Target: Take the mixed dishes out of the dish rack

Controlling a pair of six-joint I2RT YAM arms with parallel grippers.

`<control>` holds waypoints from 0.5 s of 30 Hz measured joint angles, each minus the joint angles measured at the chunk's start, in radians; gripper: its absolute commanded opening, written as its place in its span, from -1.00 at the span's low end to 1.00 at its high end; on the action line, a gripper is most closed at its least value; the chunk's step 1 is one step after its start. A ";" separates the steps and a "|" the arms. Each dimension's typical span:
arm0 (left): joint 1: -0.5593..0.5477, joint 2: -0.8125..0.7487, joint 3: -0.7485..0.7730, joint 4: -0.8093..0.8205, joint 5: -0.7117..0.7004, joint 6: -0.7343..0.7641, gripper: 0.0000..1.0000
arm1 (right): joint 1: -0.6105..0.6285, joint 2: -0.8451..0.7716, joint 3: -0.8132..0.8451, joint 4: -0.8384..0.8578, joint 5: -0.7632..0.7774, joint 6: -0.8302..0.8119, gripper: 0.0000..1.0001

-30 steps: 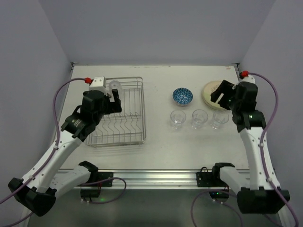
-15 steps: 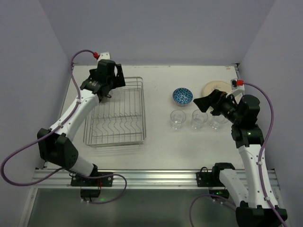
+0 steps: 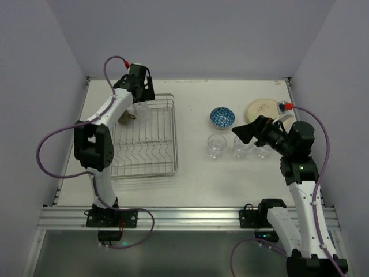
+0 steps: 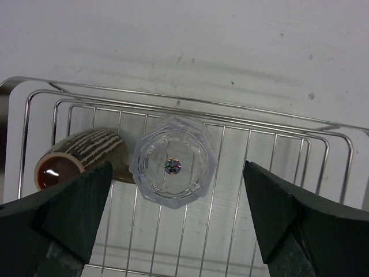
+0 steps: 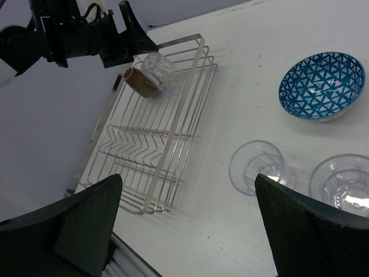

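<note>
The dish rack (image 3: pixel 164 151) lies at the left of the table. At its far end stand an upturned clear glass (image 4: pixel 173 168) and a brown striped mug (image 4: pixel 79 158) lying on its side. My left gripper (image 4: pixel 179 231) hangs open above them, the glass between its fingers and touching neither; from above the left gripper (image 3: pixel 140 95) is over the rack's far edge. A blue patterned bowl (image 3: pixel 222 116), a cream plate (image 3: pixel 260 108) and three glasses (image 3: pixel 216 145) rest on the table at the right. My right gripper (image 3: pixel 242 131) hovers open and empty above those glasses.
In the right wrist view the rack (image 5: pixel 173 130), the bowl (image 5: pixel 322 85) and two glasses (image 5: pixel 259 167) show, with the left arm (image 5: pixel 75 34) at the rack's far end. Grey walls close in the table on three sides.
The left arm swung out to the rack's far end, over the glass and mug. The right gripper left the plate, opened wide and moved left over the row of glasses.
</note>
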 measured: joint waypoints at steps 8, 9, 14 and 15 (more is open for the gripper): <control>0.031 0.116 0.098 -0.066 0.044 0.060 0.99 | 0.000 -0.001 -0.001 0.005 -0.014 0.005 0.98; 0.032 0.125 0.103 -0.070 0.052 0.071 0.98 | 0.000 -0.001 -0.001 0.006 -0.018 0.005 0.98; 0.034 0.153 0.103 -0.091 0.083 0.109 0.83 | 0.000 -0.001 -0.001 0.007 -0.027 0.005 0.98; 0.035 0.158 0.103 -0.095 0.092 0.113 0.79 | 0.000 -0.001 -0.001 0.007 -0.027 0.005 0.98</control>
